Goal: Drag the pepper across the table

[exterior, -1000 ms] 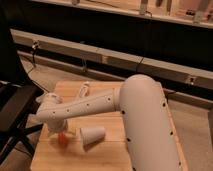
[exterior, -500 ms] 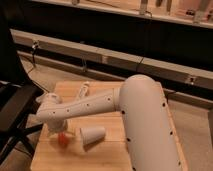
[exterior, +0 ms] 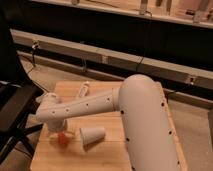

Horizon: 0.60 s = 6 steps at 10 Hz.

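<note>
I can read no writing or label on anything here. My claw (exterior: 59,131) is low over the left front part of the bench (exterior: 107,154), right above the pepper (exterior: 63,139), and it is open. A white paper cup (exterior: 93,134) lies on its side just beside the pepper, and the thick white arm (exterior: 100,105) covers the bench behind them.

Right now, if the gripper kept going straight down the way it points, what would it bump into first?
Most likely the pepper: the gripper points down right above it, on the table. The white cup lies off to the side.
</note>
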### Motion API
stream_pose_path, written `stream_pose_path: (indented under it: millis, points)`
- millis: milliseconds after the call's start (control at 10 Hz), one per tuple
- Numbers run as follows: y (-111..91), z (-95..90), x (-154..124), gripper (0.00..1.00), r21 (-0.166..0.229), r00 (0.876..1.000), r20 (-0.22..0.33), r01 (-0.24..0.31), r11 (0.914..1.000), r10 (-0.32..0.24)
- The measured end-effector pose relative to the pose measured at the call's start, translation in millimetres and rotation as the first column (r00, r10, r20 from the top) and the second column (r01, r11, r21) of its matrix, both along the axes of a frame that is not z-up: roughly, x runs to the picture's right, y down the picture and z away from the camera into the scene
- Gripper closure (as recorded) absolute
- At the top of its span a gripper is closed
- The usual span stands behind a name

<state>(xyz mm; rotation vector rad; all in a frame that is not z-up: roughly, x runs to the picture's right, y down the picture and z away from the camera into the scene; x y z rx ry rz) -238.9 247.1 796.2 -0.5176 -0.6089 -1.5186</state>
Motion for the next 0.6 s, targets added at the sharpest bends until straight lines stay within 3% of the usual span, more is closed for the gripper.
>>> stream_pose_path:
  millis: [500, 600]
  points:
    - [3.3, 5.8, 0.5, 0.20, -0.014, 1.000, -0.018, 0.000, 0.9999, 0.000]
    - [5.7, 8.4, 2.7, 0.24, -0.020, 1.000, -0.023, -0.001, 0.9998, 0.001]
